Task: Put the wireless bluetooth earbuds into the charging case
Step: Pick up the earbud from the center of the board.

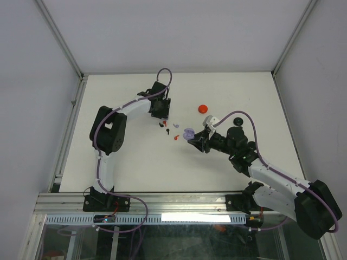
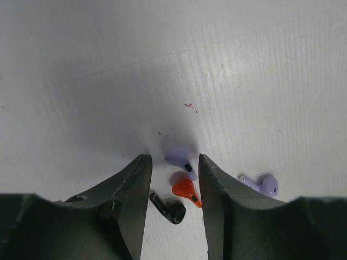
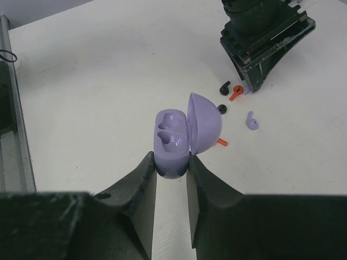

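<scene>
now right claw (image 3: 171, 160) clamps the open lavender case (image 3: 172, 138); left claw (image 2: 174, 159) stands apart around one earbud.

Overhead view, two close wrist views

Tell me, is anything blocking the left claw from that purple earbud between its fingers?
Nothing covers the lavender earbud, but a red earbud and a black earbud lie close beside the fingers of the left gripper, outside their grip.
</scene>
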{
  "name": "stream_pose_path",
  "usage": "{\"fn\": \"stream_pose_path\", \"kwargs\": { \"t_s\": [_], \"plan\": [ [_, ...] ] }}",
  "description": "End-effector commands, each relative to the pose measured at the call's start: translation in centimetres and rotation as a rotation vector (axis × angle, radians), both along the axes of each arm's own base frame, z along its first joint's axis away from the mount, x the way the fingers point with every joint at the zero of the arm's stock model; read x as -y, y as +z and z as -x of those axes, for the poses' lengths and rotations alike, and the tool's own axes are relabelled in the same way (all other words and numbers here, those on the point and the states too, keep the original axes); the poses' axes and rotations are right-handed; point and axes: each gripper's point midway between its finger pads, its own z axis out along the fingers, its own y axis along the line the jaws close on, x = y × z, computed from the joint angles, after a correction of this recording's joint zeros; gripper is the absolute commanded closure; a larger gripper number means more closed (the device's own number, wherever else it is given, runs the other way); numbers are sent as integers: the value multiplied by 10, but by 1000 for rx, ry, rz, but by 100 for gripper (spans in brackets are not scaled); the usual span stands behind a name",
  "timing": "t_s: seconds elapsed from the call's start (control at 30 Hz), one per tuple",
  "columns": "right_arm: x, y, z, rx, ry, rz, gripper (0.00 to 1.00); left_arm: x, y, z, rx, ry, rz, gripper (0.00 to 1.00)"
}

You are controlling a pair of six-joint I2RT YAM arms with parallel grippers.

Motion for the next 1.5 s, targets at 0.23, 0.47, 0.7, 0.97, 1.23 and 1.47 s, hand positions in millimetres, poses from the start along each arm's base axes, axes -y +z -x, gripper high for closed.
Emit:
{"fn": "stream_pose_path", "kwargs": {
  "t_s": [0.23,0.47,0.7,0.97,1.23,1.47],
  "plan": [
    [-8,28,-4,78,31,-37,100,4,-4,-10,-4,-13,-3,71],
    [-8,26,-4,75,29,-28,100,3,-11,3,-31,-10,-41,76],
    [-8,32,-5,83,25,-37,100,6,11,-3,17,0,-23,89],
    [-13,36,-13,95,9,-74,100,13,65,-7,157,9,67,97],
    [-18,47,-27,135,-33,-138,100,15,107,7,283,14,142,99],
    [-22,56,-42,180,-74,-183,100,24,156,37,424,-20,220,100]
  ]
}}
